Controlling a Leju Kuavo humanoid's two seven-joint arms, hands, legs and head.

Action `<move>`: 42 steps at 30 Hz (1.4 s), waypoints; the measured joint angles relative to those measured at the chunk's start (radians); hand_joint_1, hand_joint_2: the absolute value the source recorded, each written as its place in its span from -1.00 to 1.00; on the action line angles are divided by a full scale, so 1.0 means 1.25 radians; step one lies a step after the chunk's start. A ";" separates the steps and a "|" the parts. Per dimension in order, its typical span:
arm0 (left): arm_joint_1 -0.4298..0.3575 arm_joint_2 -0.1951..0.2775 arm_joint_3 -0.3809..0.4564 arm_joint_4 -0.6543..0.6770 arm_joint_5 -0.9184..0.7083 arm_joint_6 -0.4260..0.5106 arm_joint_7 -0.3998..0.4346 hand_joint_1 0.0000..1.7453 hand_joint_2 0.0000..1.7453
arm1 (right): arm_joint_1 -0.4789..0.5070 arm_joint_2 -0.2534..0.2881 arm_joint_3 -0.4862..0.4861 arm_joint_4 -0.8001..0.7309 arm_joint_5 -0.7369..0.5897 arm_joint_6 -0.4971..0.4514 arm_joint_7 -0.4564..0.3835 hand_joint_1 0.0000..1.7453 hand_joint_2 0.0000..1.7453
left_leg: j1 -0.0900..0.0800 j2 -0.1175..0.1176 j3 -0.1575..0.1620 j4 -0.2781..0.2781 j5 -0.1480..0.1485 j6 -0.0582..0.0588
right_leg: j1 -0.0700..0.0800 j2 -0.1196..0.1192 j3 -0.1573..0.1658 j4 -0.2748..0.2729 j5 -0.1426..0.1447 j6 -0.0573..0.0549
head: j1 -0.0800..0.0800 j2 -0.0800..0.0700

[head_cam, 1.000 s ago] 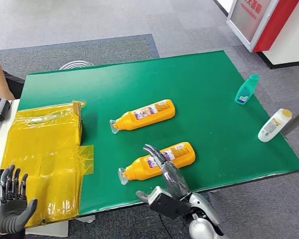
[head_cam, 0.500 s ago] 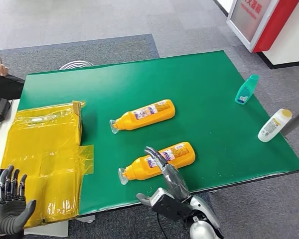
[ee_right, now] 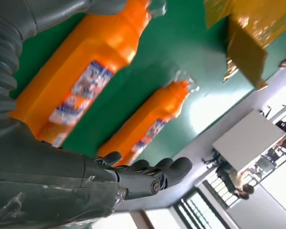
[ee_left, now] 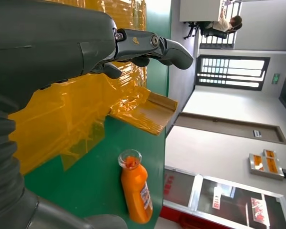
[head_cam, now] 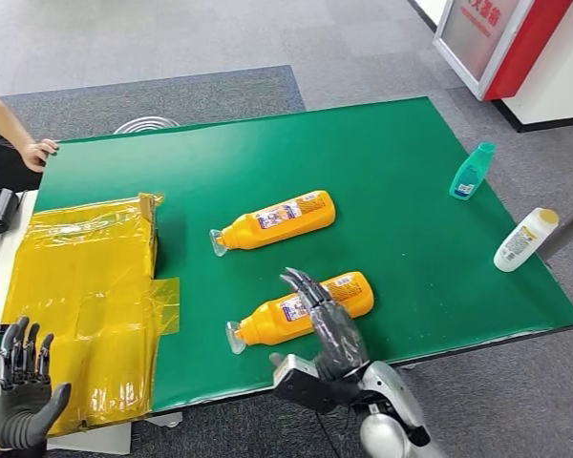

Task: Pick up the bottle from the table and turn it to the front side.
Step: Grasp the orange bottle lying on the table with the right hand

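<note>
Our left hand point(head_cam: 20, 396) hangs off the bench's point(head_cam: 385, 172) near left corner, fingers upright, spread and empty. Our right hand point(head_cam: 326, 324) reaches over the near edge, fingers apart, hovering above the nearer orange plastic bottle point(head_cam: 298, 310) lying sideways.

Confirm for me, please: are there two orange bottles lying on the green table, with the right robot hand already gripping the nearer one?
Not quite: in the head view the right robot hand hovers open over the nearer orange bottle, not gripping it. Both orange bottles do lie on the green table.
</note>
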 joint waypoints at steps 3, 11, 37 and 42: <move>-0.004 0.002 -0.001 0.003 0.001 0.000 0.000 -1.00 1.00 | -0.039 -0.008 0.000 0.011 0.023 0.005 0.016 -1.00 1.00 | 0.000 0.000 0.000 0.000 0.001 0.000 | 0.000 0.000 0.000 0.000 0.000 0.000 | 0.000 0.000; -0.031 0.016 -0.026 0.025 0.019 0.018 0.000 -1.00 1.00 | -0.180 -0.044 0.018 0.102 0.094 0.110 0.100 -1.00 1.00 | 0.000 0.000 0.000 0.000 0.002 0.000 | 0.000 0.000 0.000 0.000 0.002 0.000 | 0.000 0.000; -0.088 0.077 -0.123 0.126 0.068 0.053 0.000 -1.00 1.00 | -0.586 -0.185 0.268 0.596 0.143 0.410 0.068 -1.00 1.00 | -0.001 -0.002 -0.005 0.000 0.008 0.001 | -0.001 -0.003 -0.004 0.000 0.008 0.000 | 0.000 0.000; -0.089 0.079 -0.125 0.129 0.069 0.053 0.000 -1.00 1.00 | -0.587 -0.197 0.280 0.603 0.120 0.416 0.064 -1.00 1.00 | -0.001 -0.002 -0.005 0.000 0.008 0.001 | -0.001 -0.003 -0.004 0.000 0.008 0.000 | 0.000 0.000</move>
